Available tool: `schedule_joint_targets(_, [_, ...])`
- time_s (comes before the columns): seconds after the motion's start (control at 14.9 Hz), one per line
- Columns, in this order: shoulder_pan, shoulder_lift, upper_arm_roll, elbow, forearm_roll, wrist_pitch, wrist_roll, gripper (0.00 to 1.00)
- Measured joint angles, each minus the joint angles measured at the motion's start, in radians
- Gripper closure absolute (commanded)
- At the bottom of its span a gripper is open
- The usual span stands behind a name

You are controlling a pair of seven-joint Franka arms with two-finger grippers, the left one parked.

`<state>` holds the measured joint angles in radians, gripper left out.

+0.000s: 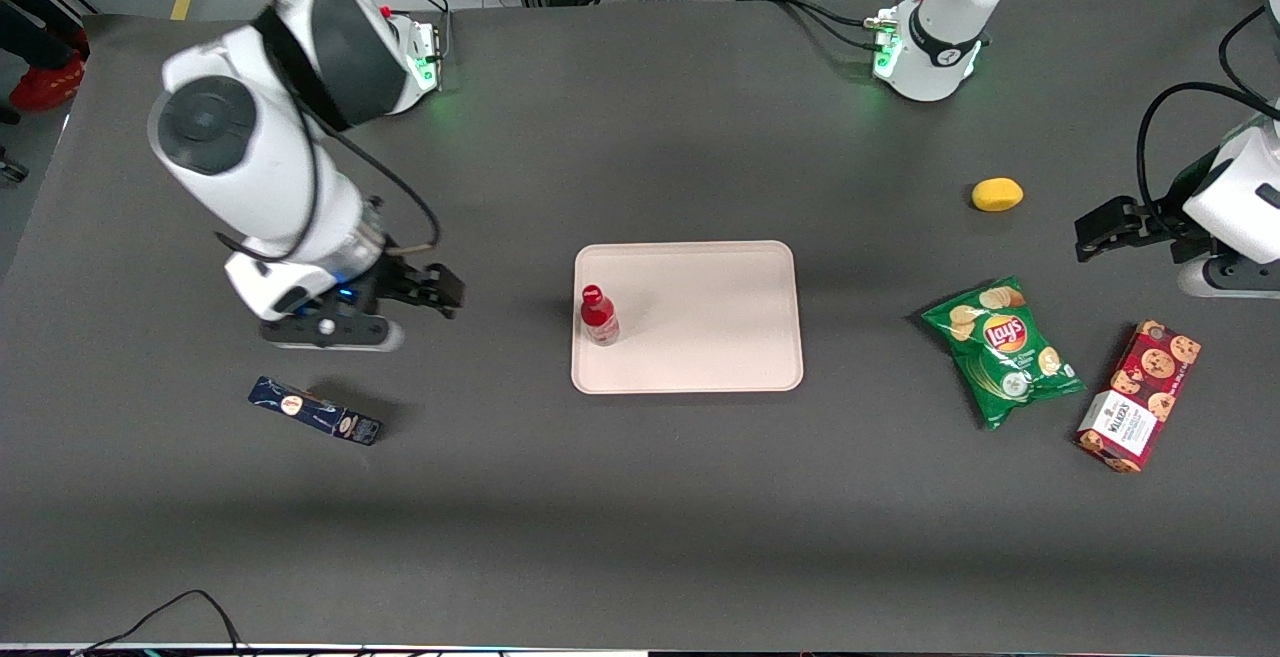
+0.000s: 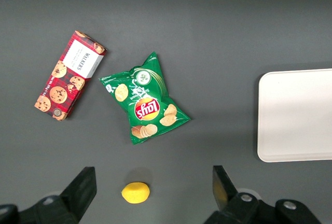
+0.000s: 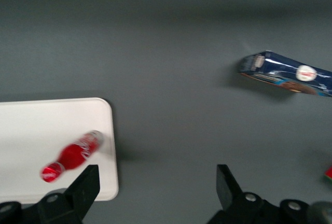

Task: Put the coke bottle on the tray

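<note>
The coke bottle (image 1: 598, 316) is small and red with a red cap. It stands upright on the pale pinkish-beige tray (image 1: 700, 337), close to the tray edge that faces the working arm's end. It also shows in the right wrist view (image 3: 72, 156) on the tray (image 3: 31, 130). My right gripper (image 1: 440, 289) hangs above the bare table between the tray and the working arm's end, apart from the bottle. Its fingers are open and empty, with grey table between them in the right wrist view (image 3: 155, 190).
A dark blue box (image 1: 315, 411) lies nearer to the front camera than the gripper, also in the right wrist view (image 3: 285, 73). Toward the parked arm's end lie a green chips bag (image 1: 1002, 347), a red cookie box (image 1: 1138, 395) and a yellow lemon (image 1: 997, 194).
</note>
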<state>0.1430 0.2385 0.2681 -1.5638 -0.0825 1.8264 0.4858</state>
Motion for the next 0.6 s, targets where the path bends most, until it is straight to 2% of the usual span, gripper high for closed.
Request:
schedule_joint_targets(0.34, [-0.005,-0.264,-0.214,-0.290,0.039,0.012,-0.258,0.00])
schedule_joint_targets(0.6, [-0.007,-0.466,-0.342,-0.556,0.043,0.114,-0.349,0.00])
